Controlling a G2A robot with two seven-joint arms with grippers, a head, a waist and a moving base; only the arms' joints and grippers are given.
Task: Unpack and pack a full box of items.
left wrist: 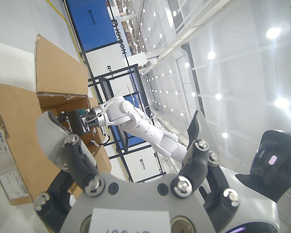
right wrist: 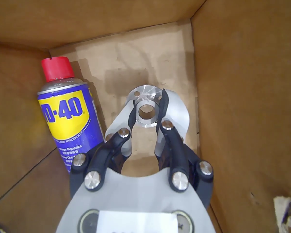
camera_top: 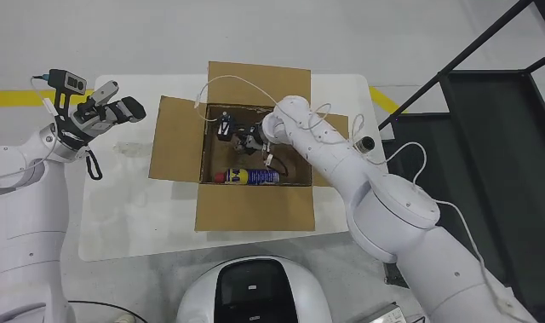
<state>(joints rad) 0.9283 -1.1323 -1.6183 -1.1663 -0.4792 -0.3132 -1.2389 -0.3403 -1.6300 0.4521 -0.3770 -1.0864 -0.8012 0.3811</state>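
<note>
- The box (camera_top: 179,140) is plain brown cardboard. It sits on the white table (camera_top: 119,204) with all four flaps folded outward. From my right wrist its inner walls (right wrist: 245,73) look matte and slightly scuffed, and there is a torn paper edge at one corner.
- Two things are inside it, a spray can (right wrist: 68,115) and a metal flange (right wrist: 141,93).
- The spray can is a smooth cylinder with a blue and yellow body, a bare silver shoulder and a red plastic cap. It lies on its side (camera_top: 247,176) along the box wall nearest my body, with the cap pointing toward my left arm's side.
- The metal flange is bright machined metal. It has a round plate with small bolt holes and a short thick collar with a bore through the middle. It is over the middle of the box floor, just beside the can but apart from it.
- My right gripper (right wrist: 147,110) reaches down into the box. Its black ribbed pads (right wrist: 163,105) pinch the collar from opposite sides.
- I cannot tell whether the flange rests on the floor or is lifted off it.
- My left gripper (camera_top: 115,112) is above the table edge, well apart from the box. Its pale curved fingers (left wrist: 48,127) are spread wide with nothing between them.
</note>
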